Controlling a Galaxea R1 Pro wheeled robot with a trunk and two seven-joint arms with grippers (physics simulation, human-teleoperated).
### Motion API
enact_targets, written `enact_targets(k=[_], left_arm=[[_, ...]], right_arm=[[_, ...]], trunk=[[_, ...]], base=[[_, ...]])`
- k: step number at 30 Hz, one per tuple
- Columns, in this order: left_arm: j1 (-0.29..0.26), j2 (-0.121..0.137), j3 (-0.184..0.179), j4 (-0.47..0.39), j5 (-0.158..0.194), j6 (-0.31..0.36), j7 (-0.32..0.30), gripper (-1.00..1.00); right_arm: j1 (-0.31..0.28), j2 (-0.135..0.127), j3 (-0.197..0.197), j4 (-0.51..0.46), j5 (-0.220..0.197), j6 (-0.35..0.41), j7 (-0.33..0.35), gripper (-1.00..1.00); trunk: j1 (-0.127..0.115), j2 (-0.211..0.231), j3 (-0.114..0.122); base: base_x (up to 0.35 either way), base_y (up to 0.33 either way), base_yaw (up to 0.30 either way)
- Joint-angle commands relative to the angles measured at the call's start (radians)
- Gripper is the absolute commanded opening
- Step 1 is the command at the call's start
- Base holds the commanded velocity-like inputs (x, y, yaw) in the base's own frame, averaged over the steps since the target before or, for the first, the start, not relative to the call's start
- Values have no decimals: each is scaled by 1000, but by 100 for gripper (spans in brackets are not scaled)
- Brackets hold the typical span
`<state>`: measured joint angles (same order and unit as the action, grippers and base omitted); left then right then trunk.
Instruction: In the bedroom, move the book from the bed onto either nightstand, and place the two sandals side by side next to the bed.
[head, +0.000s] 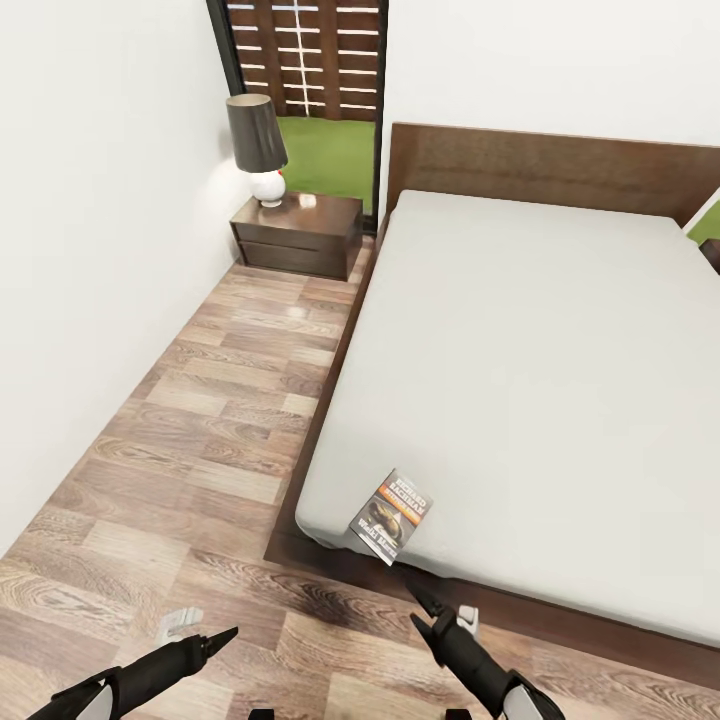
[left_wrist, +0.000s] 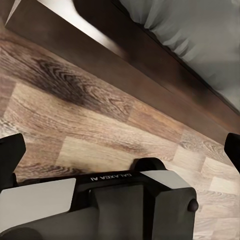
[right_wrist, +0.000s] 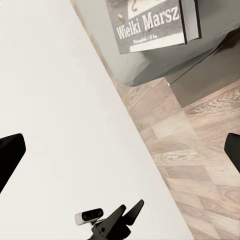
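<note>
The book (head: 392, 515), dark with an orange band, lies flat on the near left corner of the bed's grey mattress (head: 530, 350); its lower cover (right_wrist: 150, 25) reads "Wielki Marsz". My right gripper (head: 425, 608) (right_wrist: 122, 152) is open and hovers low over the floor just short of the bed frame (head: 330, 400), pointing at the book, a short gap away. My left gripper (head: 222, 636) (left_wrist: 120, 152) is open above the floor planks, left of the bed. The nightstand (head: 298, 232) stands by the headboard in the far left corner. The sandals are out of view.
A black-shaded lamp (head: 255, 145) on a white base stands on the nightstand. A white wall (head: 90, 250) borders a strip of plank floor (head: 220, 400) left of the bed. A tall window (head: 320, 90) is behind the nightstand. The dark bed frame (left_wrist: 150, 65) runs across the left wrist view.
</note>
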<state>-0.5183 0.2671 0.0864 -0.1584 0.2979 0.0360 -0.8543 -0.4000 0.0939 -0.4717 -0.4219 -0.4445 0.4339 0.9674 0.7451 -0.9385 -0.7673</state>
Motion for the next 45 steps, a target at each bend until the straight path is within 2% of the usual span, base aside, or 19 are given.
enact_targets(k=[1, 7, 13, 27, 32, 45], left_arm=[[0, 0, 8, 0, -4, 4, -5, 100], [0, 0, 8, 0, -4, 4, -5, 100], [-1, 0, 8, 0, -4, 4, -5, 100], [-1, 0, 9, 0, -3, 4, -5, 100], [-1, 0, 9, 0, -3, 4, -5, 100], [0, 0, 8, 0, -3, 4, -5, 100]], right_arm=[[0, 1, -4, 0, -3, 8, 2, 100], [0, 0, -4, -18, -3, 8, 45, 100], [0, 1, -2, -69, -3, 10, 51, 100], [0, 1, 0, -74, -3, 9, 52, 100], [0, 1, 9, -70, -3, 6, 41, 100], [0, -1, 5, -69, 4, 2, -12, 100]], trunk=[[0, -1, -1], [0, -1, -1], [0, -1, -1], [0, -1, -1], [0, -1, -1], [0, -1, -1]], base=[[0, 0, 0], [0, 0, 0], [0, 0, 0], [0, 0, 0], [0, 0, 0], [0, 0, 0]])
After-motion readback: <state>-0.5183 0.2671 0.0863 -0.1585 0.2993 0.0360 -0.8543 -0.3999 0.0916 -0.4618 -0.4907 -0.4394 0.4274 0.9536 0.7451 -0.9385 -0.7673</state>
